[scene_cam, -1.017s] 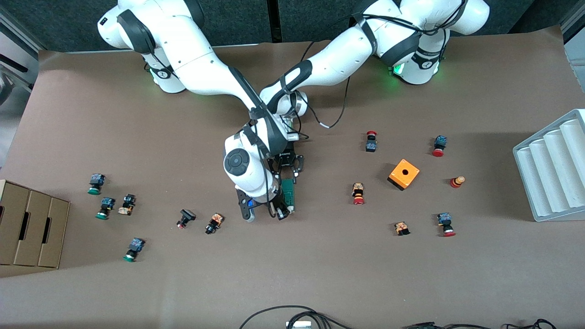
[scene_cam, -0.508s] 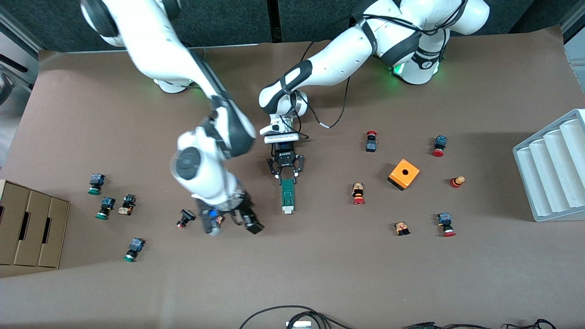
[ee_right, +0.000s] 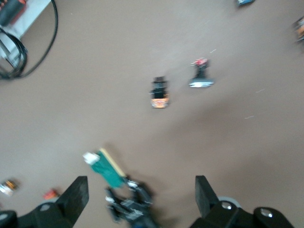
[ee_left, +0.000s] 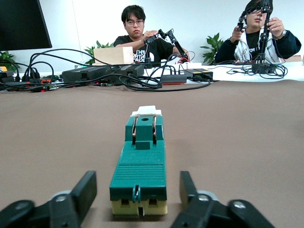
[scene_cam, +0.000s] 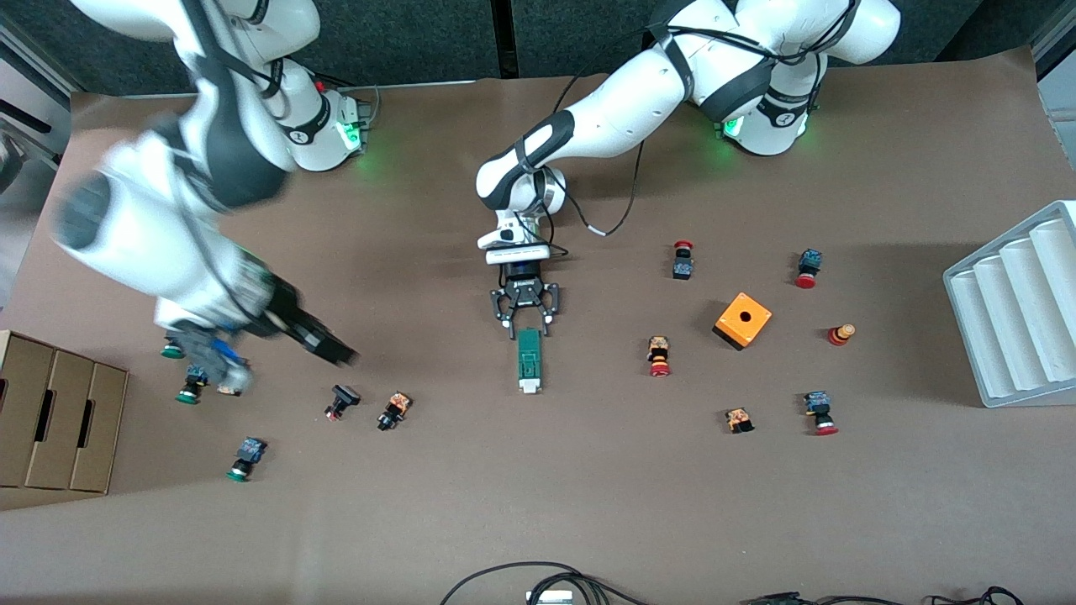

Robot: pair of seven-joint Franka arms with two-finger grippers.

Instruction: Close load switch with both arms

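The load switch lies flat on the brown table near its middle, its white end pointing toward the front camera. The left tool sits low at the switch's green end, its fingers spread to either side of that end; the front view leaves it unclear whether they touch the block. The left wrist view settles this: the switch lies between the two black fingertips with a gap on each side, and it also shows the white sliding piece at the end away from the tool, plus two metal loops on top of the green body. The right tool is up in the air over the table toward the right arm's end, above a cluster of small green-capped push buttons; in the front view it is blurred. The right wrist view shows its fingers spread wide with nothing between them, and from above takes in the switch with the left tool at its end, which the left wrist view cannot show.
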